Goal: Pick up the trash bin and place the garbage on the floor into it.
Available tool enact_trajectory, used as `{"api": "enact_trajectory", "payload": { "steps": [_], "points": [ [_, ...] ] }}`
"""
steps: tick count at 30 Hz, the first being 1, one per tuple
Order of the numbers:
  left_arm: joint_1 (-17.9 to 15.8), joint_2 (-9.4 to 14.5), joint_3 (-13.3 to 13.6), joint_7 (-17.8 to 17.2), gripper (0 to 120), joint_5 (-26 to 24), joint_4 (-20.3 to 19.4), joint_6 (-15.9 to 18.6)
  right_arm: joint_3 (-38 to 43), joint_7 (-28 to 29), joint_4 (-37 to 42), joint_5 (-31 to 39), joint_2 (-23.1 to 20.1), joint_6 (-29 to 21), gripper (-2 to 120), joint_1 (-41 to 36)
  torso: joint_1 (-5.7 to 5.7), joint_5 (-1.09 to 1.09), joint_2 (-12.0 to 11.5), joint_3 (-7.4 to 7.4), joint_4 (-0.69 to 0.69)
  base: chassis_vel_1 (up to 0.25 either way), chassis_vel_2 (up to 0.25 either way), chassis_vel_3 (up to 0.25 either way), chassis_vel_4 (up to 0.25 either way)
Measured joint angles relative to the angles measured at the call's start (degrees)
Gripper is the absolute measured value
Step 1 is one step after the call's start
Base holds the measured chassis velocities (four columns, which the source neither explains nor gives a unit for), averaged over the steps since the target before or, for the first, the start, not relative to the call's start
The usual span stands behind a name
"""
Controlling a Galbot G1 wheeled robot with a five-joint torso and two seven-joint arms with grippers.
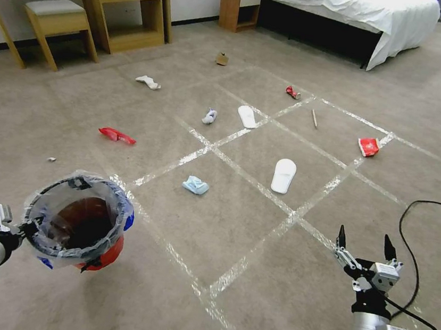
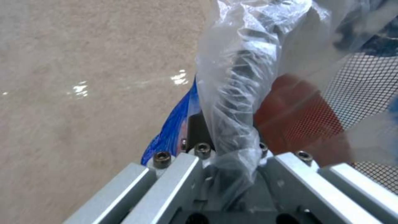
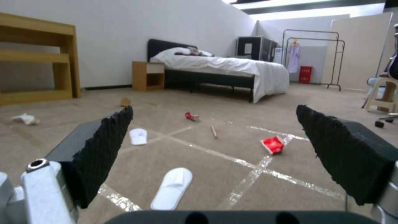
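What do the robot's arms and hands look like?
Both arms are smooth, rounded and light grey. The right gripper has two pointy black fingers with rough pads, on silver metal links above a black wrist. A black cable loops across the carpet to it, and a small white label sits on its wrist. The left gripper has silver metal bars with dark bolts.

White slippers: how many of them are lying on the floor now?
2. The nearer slipper lies on the carpet ahead of the open right gripper. The farther slipper lies beyond it, beside a tape crossing. None seems hidden.
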Motion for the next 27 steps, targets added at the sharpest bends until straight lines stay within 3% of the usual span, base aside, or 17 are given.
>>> {"api": "enact_trajectory", "payload": {
  "steps": [27],
  "points": [
    [-1.41, 0.29, 1.02, 0.07, 1, 0.38, 1.66, -0.46, -0.33, -0.06, -0.57, -0.09, -0.01, -0.3, 100, 0.53, 0.0, 0.01, 0.0, 0.01, 0.0, -0.149, 0.156, 0.154, -0.156]
  ]
}}
